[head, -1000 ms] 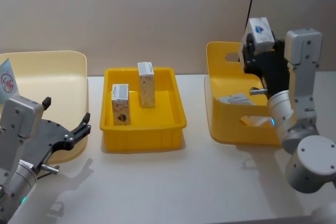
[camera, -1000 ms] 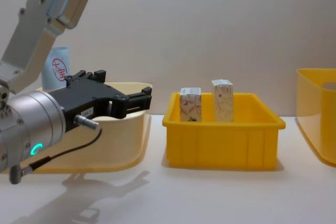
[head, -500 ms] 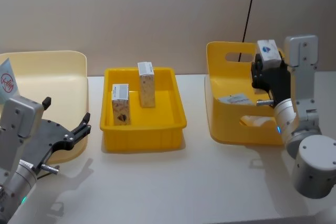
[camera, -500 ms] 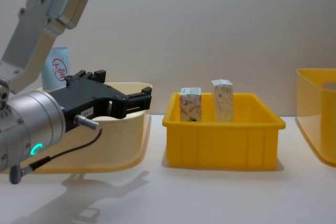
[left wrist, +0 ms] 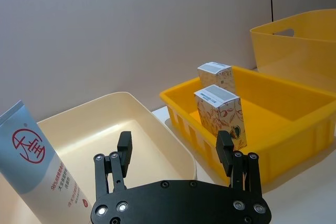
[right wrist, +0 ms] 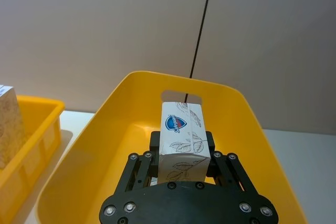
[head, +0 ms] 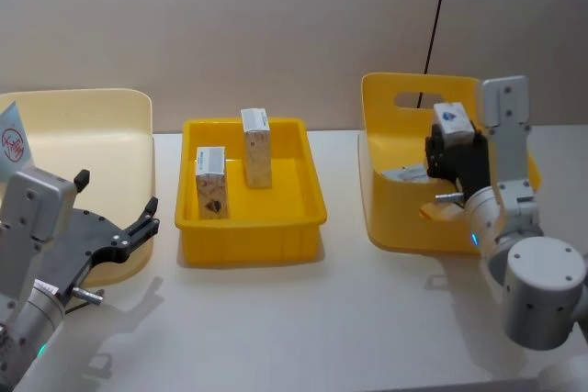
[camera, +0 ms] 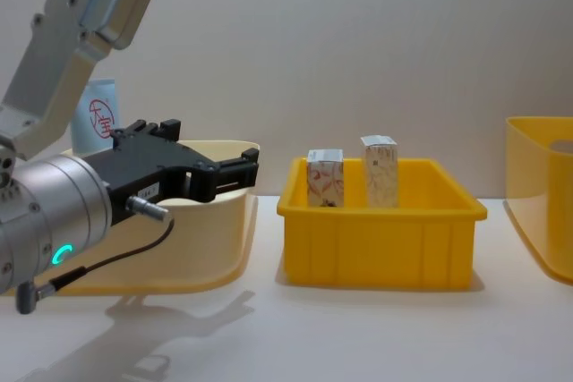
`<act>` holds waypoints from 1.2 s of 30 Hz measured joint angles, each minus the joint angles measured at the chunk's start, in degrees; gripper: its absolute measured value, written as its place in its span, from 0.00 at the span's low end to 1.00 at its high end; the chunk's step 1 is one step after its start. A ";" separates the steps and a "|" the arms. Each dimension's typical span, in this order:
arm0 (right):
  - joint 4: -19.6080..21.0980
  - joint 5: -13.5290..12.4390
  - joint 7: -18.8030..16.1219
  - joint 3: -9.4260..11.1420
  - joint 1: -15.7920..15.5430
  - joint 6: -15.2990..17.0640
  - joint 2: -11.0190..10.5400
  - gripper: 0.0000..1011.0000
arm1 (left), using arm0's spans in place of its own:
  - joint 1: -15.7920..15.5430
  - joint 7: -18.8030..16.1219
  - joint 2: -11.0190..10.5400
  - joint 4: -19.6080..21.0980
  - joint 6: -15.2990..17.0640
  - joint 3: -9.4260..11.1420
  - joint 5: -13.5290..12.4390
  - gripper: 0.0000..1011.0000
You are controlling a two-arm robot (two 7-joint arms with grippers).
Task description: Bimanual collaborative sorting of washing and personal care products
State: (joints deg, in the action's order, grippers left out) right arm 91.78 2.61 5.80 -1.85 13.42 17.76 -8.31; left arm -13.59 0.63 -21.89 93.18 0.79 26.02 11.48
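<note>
In the head view my right gripper [head: 449, 146] is shut on a white carton [head: 452, 119] with a blue logo, held inside the deep yellow bin [head: 386, 218]. The right wrist view has this carton [right wrist: 181, 140] upright in the right gripper [right wrist: 181, 148], leaf print on its side. Two floral cartons [head: 211, 183] [head: 256, 147] stand in the shallow yellow tray [head: 248, 227]. My left gripper [head: 115, 199] hangs open at the front left by the cream tray [head: 92, 107], which holds a pale-blue tube [left wrist: 37, 166] with a red logo. Nothing sits in the left gripper [left wrist: 174, 142].
Other packs lie on the deep bin's floor: a flat white carton [head: 409, 173] and a pale one [head: 446, 213]. In the chest view, the shallow tray [camera: 380, 243] sits mid-table with the cream tray [camera: 215, 248] to its left. A black cable [head: 436, 16] hangs down the wall.
My right gripper has come down with the blue-logo carton from above the deep bin's rim to inside the bin. The left arm has stayed still.
</note>
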 joint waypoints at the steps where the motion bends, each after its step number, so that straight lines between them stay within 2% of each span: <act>1: 0.00 0.00 0.00 0.00 0.00 0.00 0.00 0.44 | 0.00 0.00 0.00 0.00 0.00 0.00 0.00 0.99; 5: -0.74 -0.06 -0.55 -0.14 0.34 0.62 0.28 0.44 | 0.00 0.00 0.00 0.00 0.00 0.00 0.00 0.99; 8: -1.14 -0.12 -0.79 -0.21 0.52 0.89 0.39 0.49 | 0.00 0.00 0.00 0.00 0.00 0.00 0.00 0.99; 12: -1.48 -0.17 -1.02 -0.25 0.69 1.10 0.52 0.67 | 0.00 0.00 0.00 0.00 0.00 0.00 0.00 0.99; 14: -1.59 -0.20 -1.07 -0.26 0.74 1.16 0.56 0.69 | 0.00 0.00 0.00 0.00 0.00 0.00 0.00 0.99; 16: -1.74 -0.23 -1.18 -0.27 0.82 1.24 0.62 0.79 | 0.00 0.00 0.00 0.00 0.00 0.00 0.00 0.99; 18: -1.85 -0.26 -1.29 -0.28 0.88 1.32 0.66 0.83 | 0.00 0.00 0.00 0.00 0.00 0.00 0.00 0.99; 19: -1.88 -0.26 -1.31 -0.28 0.89 1.34 0.66 0.88 | 0.00 0.00 0.00 0.00 0.00 0.00 0.00 0.99; 24: -2.12 -0.30 -1.44 -0.34 0.95 1.65 0.74 0.98 | 0.00 0.00 0.00 0.00 0.00 0.00 0.00 0.99; 36: -2.26 -0.33 -1.75 -0.35 0.99 1.59 0.84 0.99 | 0.00 0.00 0.00 0.00 0.00 0.00 0.00 0.99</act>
State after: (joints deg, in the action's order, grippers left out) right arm 89.52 2.29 4.06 -2.21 14.41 19.35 -7.47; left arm -13.59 0.63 -21.89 93.18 0.79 26.02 11.48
